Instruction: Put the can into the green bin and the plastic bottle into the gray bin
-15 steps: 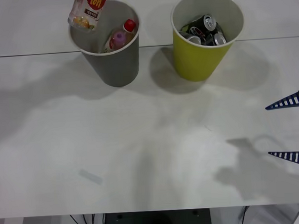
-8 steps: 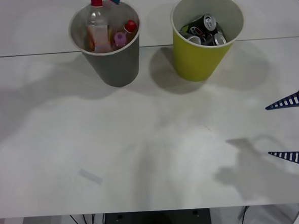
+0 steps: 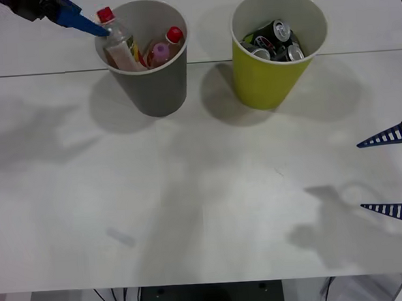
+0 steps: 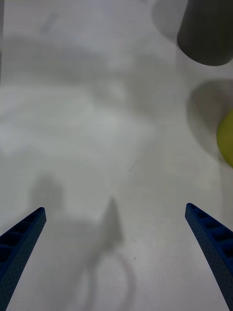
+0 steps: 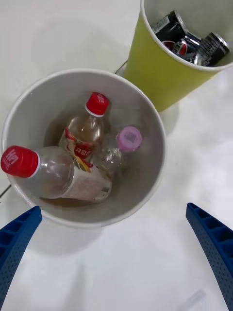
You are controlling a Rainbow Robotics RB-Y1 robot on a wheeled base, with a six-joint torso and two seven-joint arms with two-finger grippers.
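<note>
Inside the gray bin [image 3: 152,82], the plastic bottle [image 5: 53,176] is leaning against the rim beside 2 other bottles. Above it, the left pincer [image 5: 116,262] is hanging wide open, holding nothing. At the tabletop's [image 3: 203,191] right edge, the right pincer [image 3: 392,174] is also sitting wide open. Cans are lying in the green bin [image 3: 272,78]. Looking light, slick and crushable, the bottle is probably best gripped at its neck.

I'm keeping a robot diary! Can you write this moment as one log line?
plastic bottle: in gray bin | cans: in green bin | left gripper: open above gray bin | right gripper: open, idle at table's right
</note>
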